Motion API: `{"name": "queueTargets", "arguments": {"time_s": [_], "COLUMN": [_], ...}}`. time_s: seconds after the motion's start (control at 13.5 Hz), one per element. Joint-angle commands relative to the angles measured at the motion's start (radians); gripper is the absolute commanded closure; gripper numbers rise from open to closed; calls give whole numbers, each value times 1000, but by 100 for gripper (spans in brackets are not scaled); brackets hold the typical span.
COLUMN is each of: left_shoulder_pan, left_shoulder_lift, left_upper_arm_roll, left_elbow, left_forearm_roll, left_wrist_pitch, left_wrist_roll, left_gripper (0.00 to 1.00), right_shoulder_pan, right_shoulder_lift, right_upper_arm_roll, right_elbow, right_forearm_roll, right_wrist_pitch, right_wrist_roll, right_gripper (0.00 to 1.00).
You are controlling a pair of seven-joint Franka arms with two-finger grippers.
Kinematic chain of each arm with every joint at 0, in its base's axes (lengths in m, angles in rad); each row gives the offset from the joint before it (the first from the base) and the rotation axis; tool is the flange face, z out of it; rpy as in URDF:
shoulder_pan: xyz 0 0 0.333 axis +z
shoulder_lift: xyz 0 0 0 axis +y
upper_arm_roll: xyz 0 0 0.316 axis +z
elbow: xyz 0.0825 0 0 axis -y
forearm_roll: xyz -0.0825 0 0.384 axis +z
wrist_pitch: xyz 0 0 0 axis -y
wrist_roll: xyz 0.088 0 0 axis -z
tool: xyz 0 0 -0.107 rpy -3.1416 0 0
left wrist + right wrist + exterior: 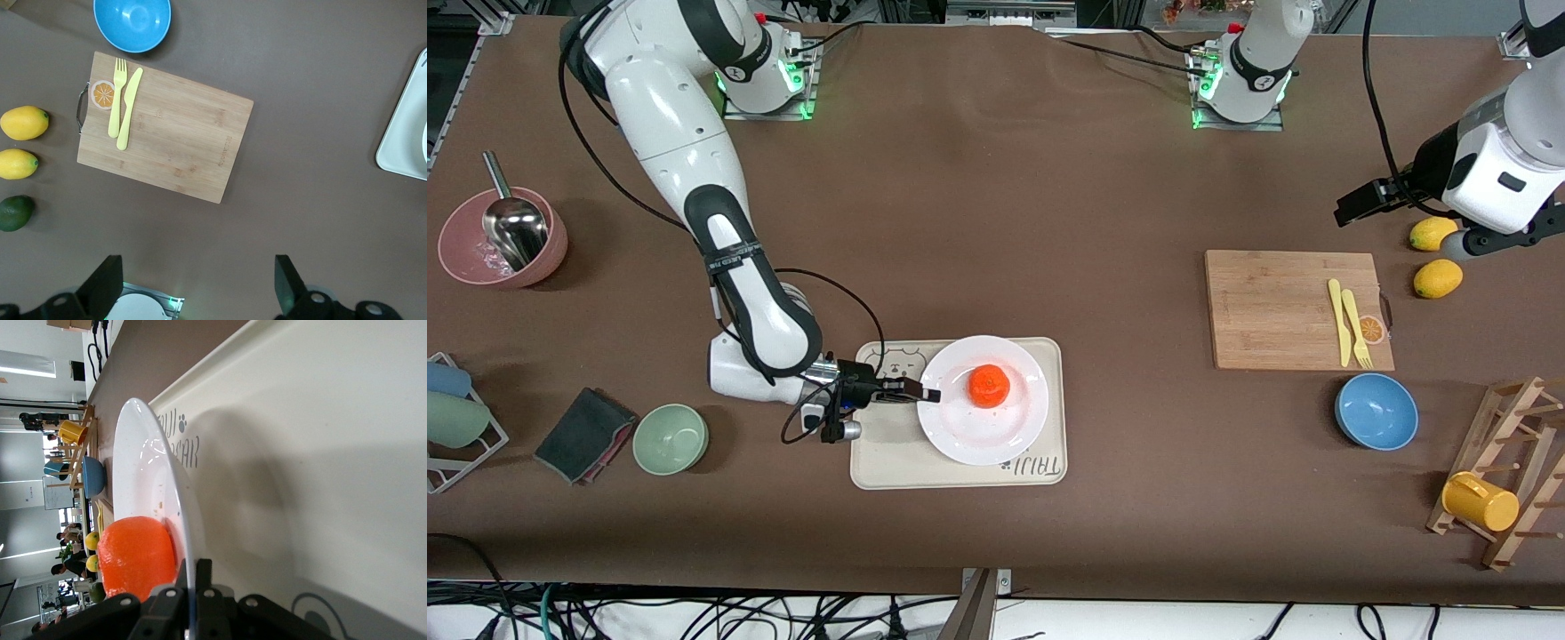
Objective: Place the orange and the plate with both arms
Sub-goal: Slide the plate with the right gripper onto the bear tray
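The white plate [996,444] is held just above the cream bear-printed tray [889,467], with the orange [989,385] on its middle. My right gripper [927,394] reaches in low from the right arm's end and is shut on the plate's rim. The right wrist view shows its fingers [193,577] pinching the rim of the plate [143,453], with the orange [137,557] just past them and the tray [320,453] underneath. My left gripper [1352,206] waits high over the table at the left arm's end, open and empty [198,287].
A wooden cutting board [1294,307] holds a yellow knife and fork, with a blue bowl [1376,411] nearer the camera. Two lemons [1436,277] lie beside the board. A green bowl [671,438], dark cloth [583,436] and pink bowl [503,240] sit at the right arm's end.
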Motion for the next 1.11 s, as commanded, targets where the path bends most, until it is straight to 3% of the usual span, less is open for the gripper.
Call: {"name": "queueTargets", "arguments": {"time_s": [0.0,0.37,0.45,0.52,0.67,0.82,1.04], "left_shoulder_pan": [7,7,6,4,3,-2,-3], "left_shoulder_lift": [-5,-6,-8,-8,-8,-6,-6], "left_upper_arm_roll": [2,2,2,0,0,0,0], "left_elbow": [5,2,2,4,4,4,4], "left_forearm_roll": [-8,-5,-5,-5,-5,-4,1], "left_wrist_pitch": [-12,-18,-19,-27,-29,-30,-32], "left_wrist_roll": [19,19,19,19,20,19,20], "left_gripper": [0,0,0,0,0,0,0], "right_shoulder_pan": [4,6,4,4,-5,-8,-15], "right_shoulder_lift": [37,42,42,40,39,31,16], "right_upper_arm_roll": [6,6,6,6,6,6,5], "right_elbow": [53,45,45,45,45,45,45], "right_forearm_roll": [-19,-22,-22,-27,-77,-108,-174], "right_wrist_pitch": [7,7,7,5,2,-4,-16], "right_wrist_roll": [17,16,17,19,25,28,68], "right_gripper": [100,99,85,58,16,1,1]}}
